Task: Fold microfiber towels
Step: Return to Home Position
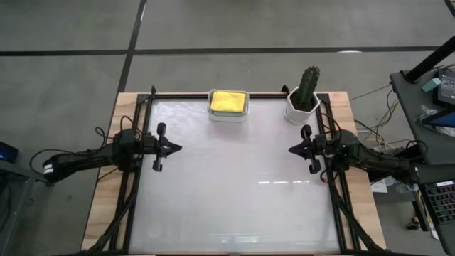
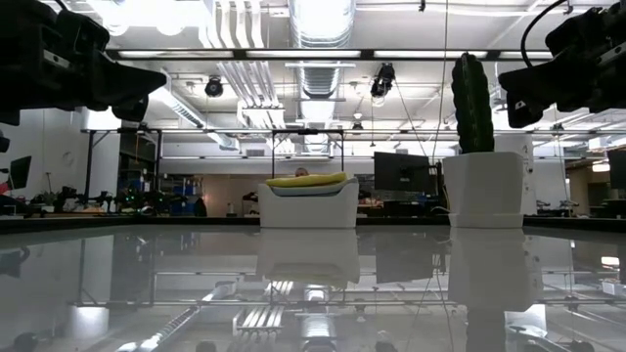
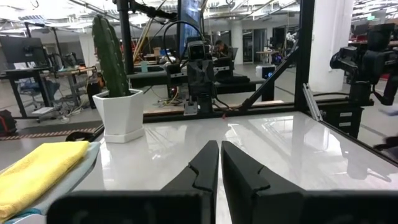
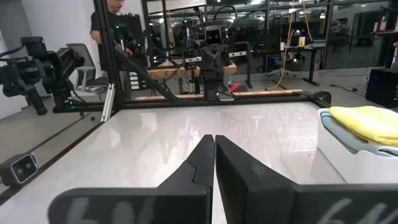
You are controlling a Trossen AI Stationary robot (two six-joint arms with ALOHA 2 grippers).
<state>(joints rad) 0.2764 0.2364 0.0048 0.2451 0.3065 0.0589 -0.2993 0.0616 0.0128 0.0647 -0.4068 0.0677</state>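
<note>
Yellow towel (image 1: 227, 100) well apart from jaws

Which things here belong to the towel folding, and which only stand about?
Job: yellow towel, lying on top in the white tub; left gripper and right gripper, both shut, one at each side.
Not the job: cactus in its white pot.

A white tub (image 1: 227, 114), upper centre, and a potted cactus (image 1: 303, 102) beside it are being carried by the glossy white table (image 1: 234, 192).

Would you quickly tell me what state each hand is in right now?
Left hand: closed, holding nothing.
Right hand: closed, holding nothing.
</note>
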